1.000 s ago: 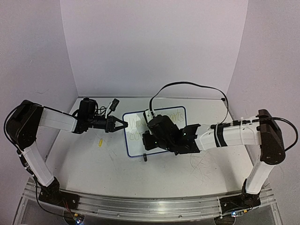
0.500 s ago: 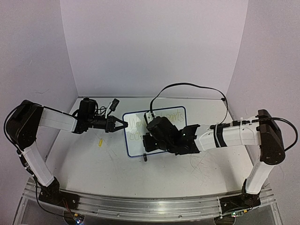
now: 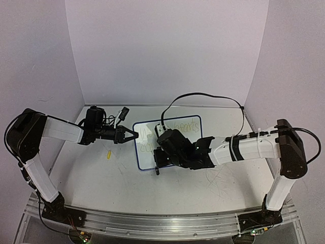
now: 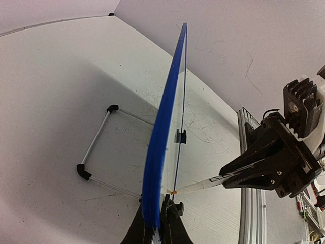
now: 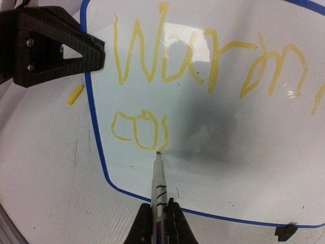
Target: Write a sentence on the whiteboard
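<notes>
The whiteboard (image 3: 144, 158) stands tilted on its feet at mid-table, blue-framed. My left gripper (image 3: 133, 135) is shut on its left edge; in the left wrist view the jaws (image 4: 161, 209) pinch the blue frame (image 4: 162, 127). My right gripper (image 3: 158, 156) is shut on a white marker (image 5: 158, 185), whose tip touches the board (image 5: 233, 168). The sentence (image 5: 203, 61) is yellow: a top line starting "Warm" and a second line (image 5: 137, 129) with a few letters ending at the marker tip. The marker also shows in the left wrist view (image 4: 203, 185).
A yellow marker cap (image 3: 108, 154) lies on the table left of the board, also in the right wrist view (image 5: 75, 95). The board's wire stand (image 4: 96, 147) sits behind it. A black cable (image 3: 203, 95) arches over the right arm. Walls enclose three sides.
My right gripper has moved slightly left and toward the near edge with the marker on the board. The left gripper and the board have not moved.
</notes>
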